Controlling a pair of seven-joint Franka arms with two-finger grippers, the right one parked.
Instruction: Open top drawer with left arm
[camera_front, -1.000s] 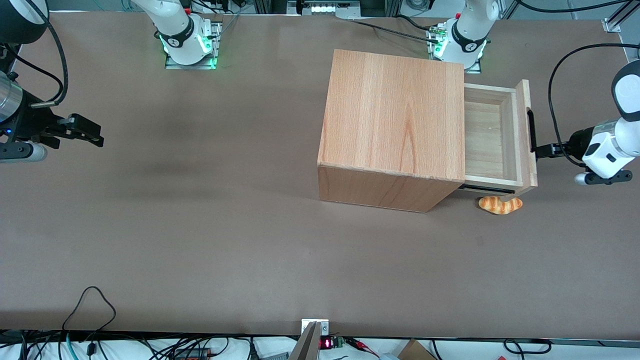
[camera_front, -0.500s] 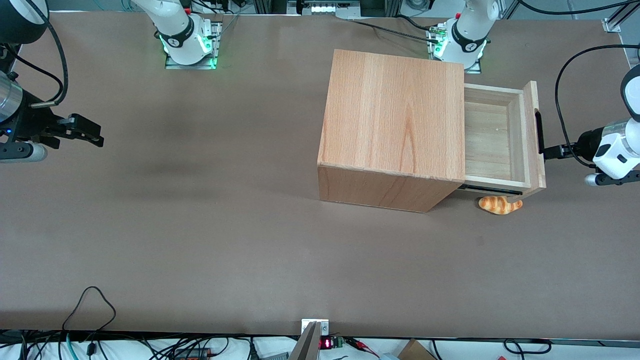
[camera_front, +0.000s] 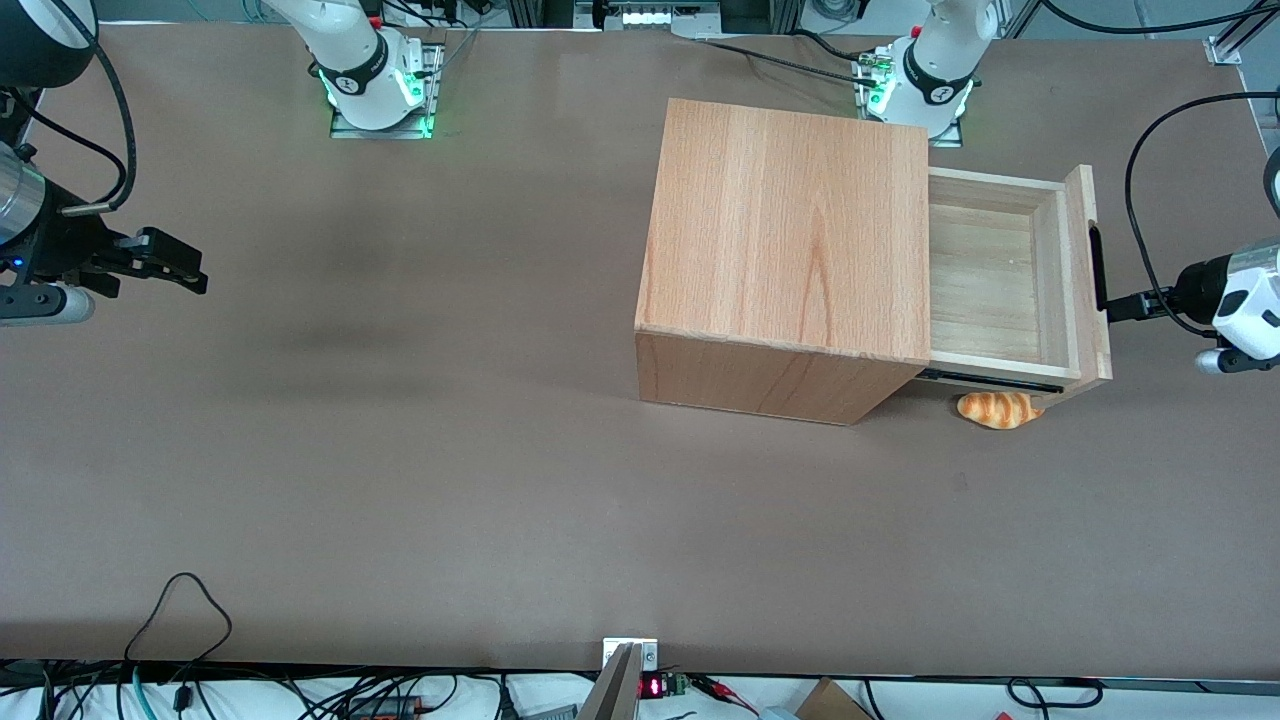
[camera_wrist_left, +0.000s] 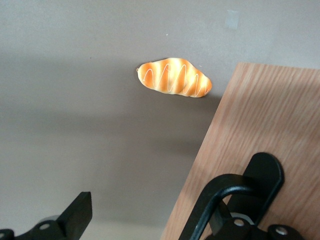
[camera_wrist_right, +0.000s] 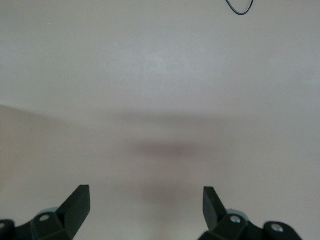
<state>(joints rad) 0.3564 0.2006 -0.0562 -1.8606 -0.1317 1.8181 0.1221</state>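
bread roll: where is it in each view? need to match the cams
Front view: bread roll on the table, under the pulled-out top drawer, nearer the camera than the gripper at the black handle.
Left wrist view: bread roll on the table beside the drawer's wooden front panel.
Right wrist view: not in it.
Shared landmark: the black handle.

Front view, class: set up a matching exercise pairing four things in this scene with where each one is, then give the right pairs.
Things:
1. top drawer
2. bread roll
3. claw
4. wooden cabinet

Places:
A. on the table beneath the drawer's front panel
B. at the drawer's black handle
C. standing on the brown table
D. pulled partly out of the cabinet

Pairs: 1-D, 2-A, 3-B, 4-C
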